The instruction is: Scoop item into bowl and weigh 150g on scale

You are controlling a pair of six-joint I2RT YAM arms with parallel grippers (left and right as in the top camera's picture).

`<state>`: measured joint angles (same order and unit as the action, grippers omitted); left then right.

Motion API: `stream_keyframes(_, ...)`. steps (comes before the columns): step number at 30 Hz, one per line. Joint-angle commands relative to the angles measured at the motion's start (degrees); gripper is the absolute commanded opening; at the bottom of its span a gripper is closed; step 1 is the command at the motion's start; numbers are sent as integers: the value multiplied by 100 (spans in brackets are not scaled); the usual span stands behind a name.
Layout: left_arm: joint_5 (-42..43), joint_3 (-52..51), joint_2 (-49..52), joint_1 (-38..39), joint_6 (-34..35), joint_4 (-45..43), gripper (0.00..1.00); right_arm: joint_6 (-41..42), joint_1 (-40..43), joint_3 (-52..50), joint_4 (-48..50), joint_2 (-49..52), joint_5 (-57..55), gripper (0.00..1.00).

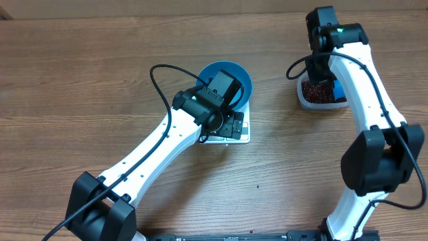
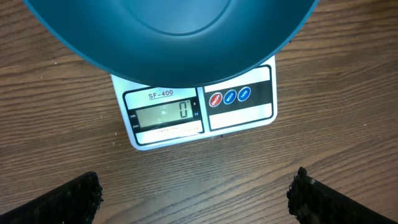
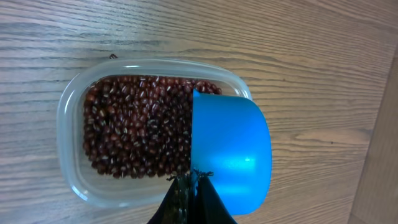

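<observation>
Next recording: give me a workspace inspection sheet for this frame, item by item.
Surface: wooden table.
Job's things: blue bowl sits on scale, display reads 0; beans fill clear tub.
Clutter: nothing seen.
Grippers: left gripper open, empty, facing the scale; right gripper shut on blue scoop over the tub.
Cables: black cable loops off left arm; another beside right arm.
Surroundings: nothing seen.

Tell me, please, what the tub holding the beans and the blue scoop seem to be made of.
Tub: probably clear plastic with a smooth finish; its thin rounded rim looks see-through.
Scoop: likely moulded plastic, glossy bright blue; a soft highlight sits on its smooth rounded surface.
</observation>
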<state>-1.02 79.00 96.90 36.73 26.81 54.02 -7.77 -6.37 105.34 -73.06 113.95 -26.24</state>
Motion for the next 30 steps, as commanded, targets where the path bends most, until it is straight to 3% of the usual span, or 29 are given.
stream_keyframes(1, 44, -55, 48, -17, -107, -13, 99, -22, 7, -42, 129, 267, -223, 4)
stream_keyframes(17, 44, -55, 48, -20, -107, -13, 100, 518, 107, -787, 531, 511, -72, 4)
stream_keyframes(30, 44, -55, 48, -20, -107, -13, 100, 629, 264, -953, 767, 511, 1727, 4)
